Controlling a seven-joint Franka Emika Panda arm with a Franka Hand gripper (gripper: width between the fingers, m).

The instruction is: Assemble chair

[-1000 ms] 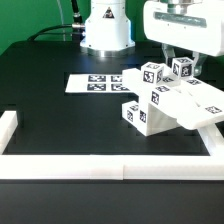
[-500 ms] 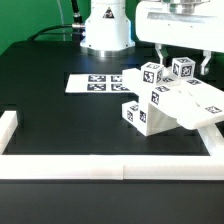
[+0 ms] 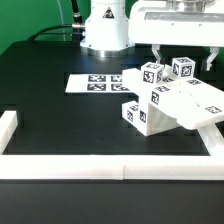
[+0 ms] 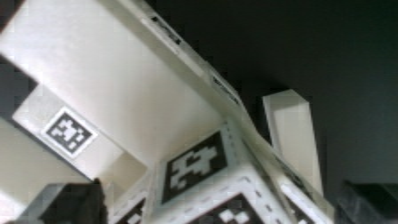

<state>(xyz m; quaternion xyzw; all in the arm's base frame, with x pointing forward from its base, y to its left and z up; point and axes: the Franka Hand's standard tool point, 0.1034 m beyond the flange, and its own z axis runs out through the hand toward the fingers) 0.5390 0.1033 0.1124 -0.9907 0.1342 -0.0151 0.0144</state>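
So rn I'm hovering the gripper (image 3: 180, 52) w/ jaws spread wide, gripping nothing, right above the chair (image 3: 165, 98), which is lying tipped over on the black table (image 3: 50, 90) beside the marker board (image 3: 95, 83), prob so I can grip it.

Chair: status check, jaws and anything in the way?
Jaws open, gripper above chair, holding nothing. Chair lying tilted beside marker board. Nothing in the way.

chair (image 3: 165, 100) on table (image 3: 50, 110), marker board (image 3: 95, 83) beside.
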